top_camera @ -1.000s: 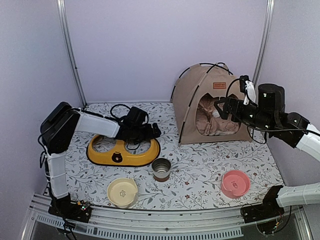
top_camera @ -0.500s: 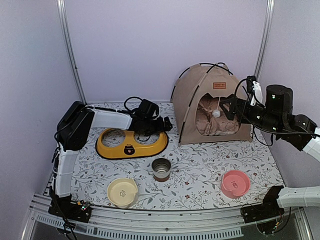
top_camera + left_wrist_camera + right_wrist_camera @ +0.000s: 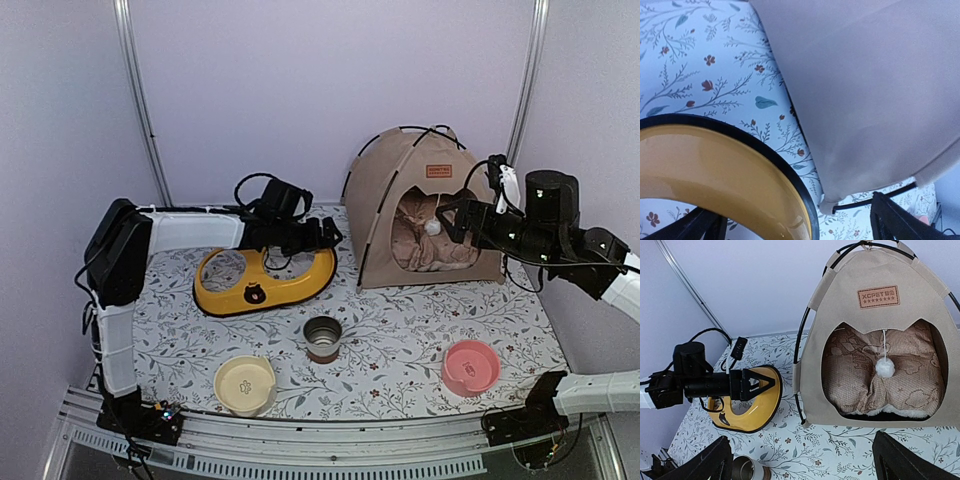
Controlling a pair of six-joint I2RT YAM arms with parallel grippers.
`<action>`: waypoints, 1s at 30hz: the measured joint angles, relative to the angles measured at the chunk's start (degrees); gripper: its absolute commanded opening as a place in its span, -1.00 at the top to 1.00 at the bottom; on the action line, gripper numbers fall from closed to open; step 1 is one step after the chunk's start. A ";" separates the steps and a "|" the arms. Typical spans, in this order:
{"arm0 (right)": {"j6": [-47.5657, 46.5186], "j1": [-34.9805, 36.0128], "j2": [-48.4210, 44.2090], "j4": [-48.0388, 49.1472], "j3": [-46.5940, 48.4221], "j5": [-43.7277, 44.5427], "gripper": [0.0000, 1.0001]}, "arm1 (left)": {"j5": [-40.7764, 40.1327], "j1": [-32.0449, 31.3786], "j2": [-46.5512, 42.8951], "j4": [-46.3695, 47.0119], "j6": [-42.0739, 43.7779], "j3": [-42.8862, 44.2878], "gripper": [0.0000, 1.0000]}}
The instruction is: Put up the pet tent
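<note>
Far back right, pet tent (image 3: 380,215) upright, apex up, doorway facing forward

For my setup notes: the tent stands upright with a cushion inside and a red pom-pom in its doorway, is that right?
Not quite: the pom-pom is white, as the right wrist view shows. The tent does stand upright with the cushion inside.

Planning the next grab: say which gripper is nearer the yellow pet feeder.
Left. The left gripper hovers at the yellow pet feeder; the right gripper is far off, facing the pet tent.
</note>
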 measured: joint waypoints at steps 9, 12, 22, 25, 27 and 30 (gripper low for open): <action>0.55 0.00 1.68 0.26 0.00 -0.59 -0.98 | -0.33 0.11 -10.25 -0.42 2.40 -4.48 -0.99; 0.66 0.00 2.34 0.72 0.00 -1.11 -0.98 | -0.02 0.44 -12.41 -0.17 3.23 -6.36 -0.99; 1.05 0.00 3.41 1.75 0.00 -1.99 -0.98 | 4.50 1.97 -1.11 0.87 3.48 0.26 -0.99; 1.27 0.00 3.34 1.73 -0.02 -2.03 -0.98 | 6.16 1.99 4.70 0.63 3.34 3.02 -0.99; 1.42 0.00 3.06 1.51 -0.11 -1.99 -0.98 | 7.02 1.95 7.26 0.31 3.26 4.02 -0.99; 1.70 0.00 1.97 1.14 -0.57 -1.92 -0.98 | 8.57 1.84 9.49 -0.17 3.21 4.94 -0.99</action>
